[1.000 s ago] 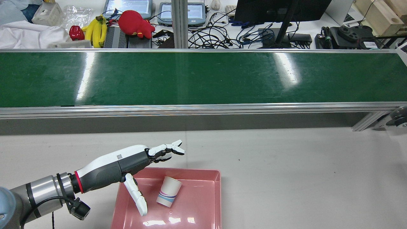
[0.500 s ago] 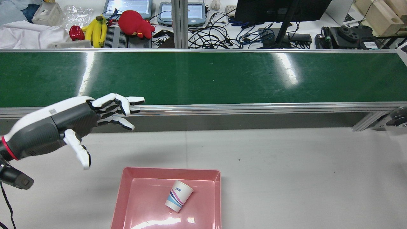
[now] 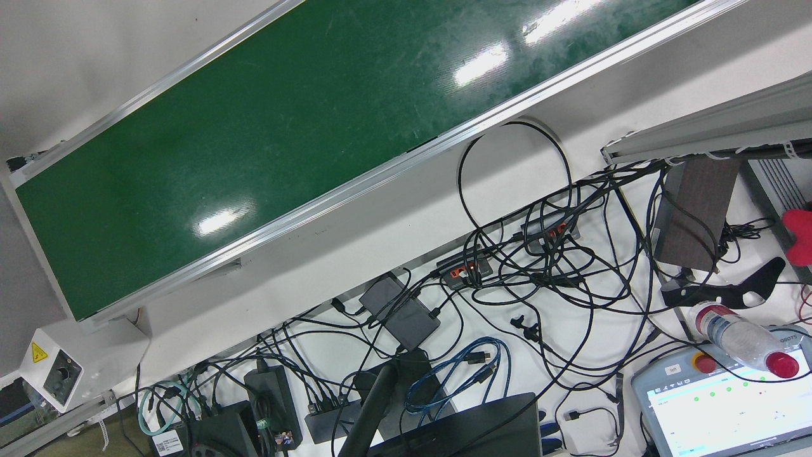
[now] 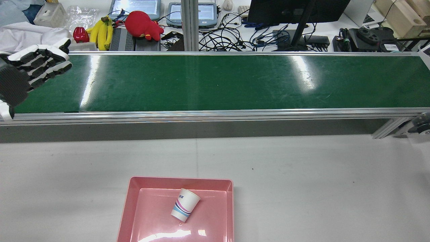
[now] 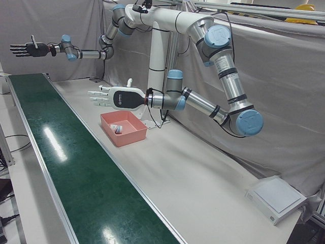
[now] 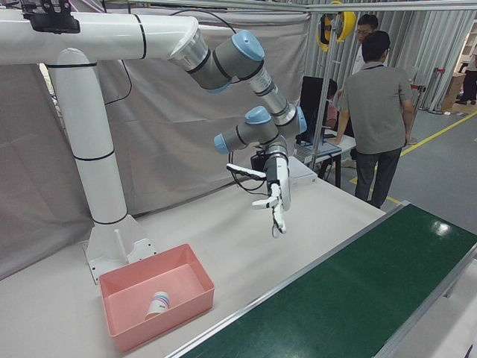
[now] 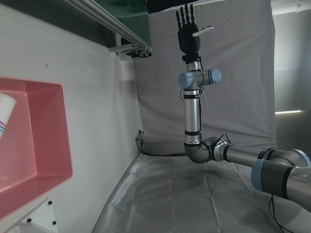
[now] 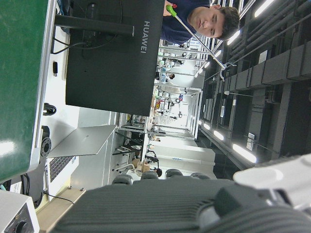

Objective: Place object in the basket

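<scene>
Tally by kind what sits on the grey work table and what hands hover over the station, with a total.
Pink plastic basket: 1
White paper cup with coloured stripes, lying in the basket: 1
Left hand, open: 1
Right hand, open: 1
Total: 4

One cup [image 4: 185, 204] – one basket [image 4: 134, 215] – two hands [image 5: 109, 96]

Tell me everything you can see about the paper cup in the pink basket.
The cup is white paper with blue and pink curved stripes and a small blue mark near its rim. It lies tipped on its side on the floor of the pink basket, mouth toward the conveyor, base toward the near side. It looks empty and undamaged. Only the basket touches it; neither hand is near.
</scene>
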Tool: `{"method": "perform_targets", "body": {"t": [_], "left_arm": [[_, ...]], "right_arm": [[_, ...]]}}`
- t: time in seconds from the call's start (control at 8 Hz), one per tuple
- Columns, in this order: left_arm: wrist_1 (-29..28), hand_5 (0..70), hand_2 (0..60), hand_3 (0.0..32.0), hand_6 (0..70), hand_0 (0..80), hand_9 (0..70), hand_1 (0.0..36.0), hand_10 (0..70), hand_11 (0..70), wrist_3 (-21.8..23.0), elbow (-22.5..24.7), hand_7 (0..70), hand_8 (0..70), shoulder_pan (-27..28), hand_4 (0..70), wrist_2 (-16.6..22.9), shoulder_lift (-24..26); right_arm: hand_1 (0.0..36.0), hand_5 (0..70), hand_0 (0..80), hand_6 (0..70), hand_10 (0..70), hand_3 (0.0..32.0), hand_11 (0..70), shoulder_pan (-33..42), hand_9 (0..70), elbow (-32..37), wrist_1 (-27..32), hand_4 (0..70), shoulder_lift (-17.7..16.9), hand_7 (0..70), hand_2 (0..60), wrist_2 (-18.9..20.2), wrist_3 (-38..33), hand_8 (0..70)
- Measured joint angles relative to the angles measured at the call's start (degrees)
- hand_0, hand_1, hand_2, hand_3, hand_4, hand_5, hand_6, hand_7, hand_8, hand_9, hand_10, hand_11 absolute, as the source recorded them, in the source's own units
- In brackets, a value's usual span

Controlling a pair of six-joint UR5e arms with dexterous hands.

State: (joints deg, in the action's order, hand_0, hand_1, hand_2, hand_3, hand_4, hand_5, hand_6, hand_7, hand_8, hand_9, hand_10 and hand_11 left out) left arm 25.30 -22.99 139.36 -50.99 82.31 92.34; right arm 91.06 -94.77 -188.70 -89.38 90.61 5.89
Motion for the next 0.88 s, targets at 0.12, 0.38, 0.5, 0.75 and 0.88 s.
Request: {"method": "perform_targets", "body": {"t": [0.12, 0.38, 0.5, 0.75, 0.88], "left_arm": [[-1.9, 17.6, 0.0, 0.0, 1.1, 51.1, 0.0, 10.6, 2.7, 5.6, 1.1, -1.3, 0.0, 0.0, -2.8, 4.6, 0.0, -0.9], [-4.6, 20.9, 0.0, 0.0, 1.5, 50.5, 0.0, 9.3, 2.7, 5.4, 4.0, -4.8, 0.0, 0.0, -6.3, 5.8, 0.0, -1.4], [-5.0, 22.0, 0.0, 0.0, 1.3, 50.5, 0.0, 9.0, 3.1, 6.0, 4.5, -5.6, 0.0, 0.0, -6.9, 5.1, 0.1, -1.5], [-5.1, 22.6, 0.0, 0.0, 1.5, 50.5, 0.0, 8.9, 3.4, 6.4, 4.7, -6.1, 0.3, 0.0, -7.5, 5.6, 0.2, -1.6], [-5.2, 22.6, 0.0, 0.0, 1.2, 50.5, 0.0, 8.6, 3.2, 6.0, 4.7, -6.1, 0.1, 0.0, -7.5, 5.1, 0.2, -1.7]], "right_arm": [[0.0, 0.0, 0.0, 0.0, 0.0, 0.0, 0.0, 0.0, 0.0, 0.0, 0.0, 0.0, 0.0, 0.0, 0.0, 0.0, 0.0, 0.0], [0.0, 0.0, 0.0, 0.0, 0.0, 0.0, 0.0, 0.0, 0.0, 0.0, 0.0, 0.0, 0.0, 0.0, 0.0, 0.0, 0.0, 0.0], [0.0, 0.0, 0.0, 0.0, 0.0, 0.0, 0.0, 0.0, 0.0, 0.0, 0.0, 0.0, 0.0, 0.0, 0.0, 0.0, 0.0, 0.0], [0.0, 0.0, 0.0, 0.0, 0.0, 0.0, 0.0, 0.0, 0.0, 0.2, 0.0, 0.0, 0.0, 0.0, 0.0, 0.0, 0.0, 0.0], [0.0, 0.0, 0.0, 0.0, 0.0, 0.0, 0.0, -0.1, 0.0, 0.3, 0.0, 0.0, 0.0, 0.0, 0.0, 0.0, 0.1, 0.0]]}}
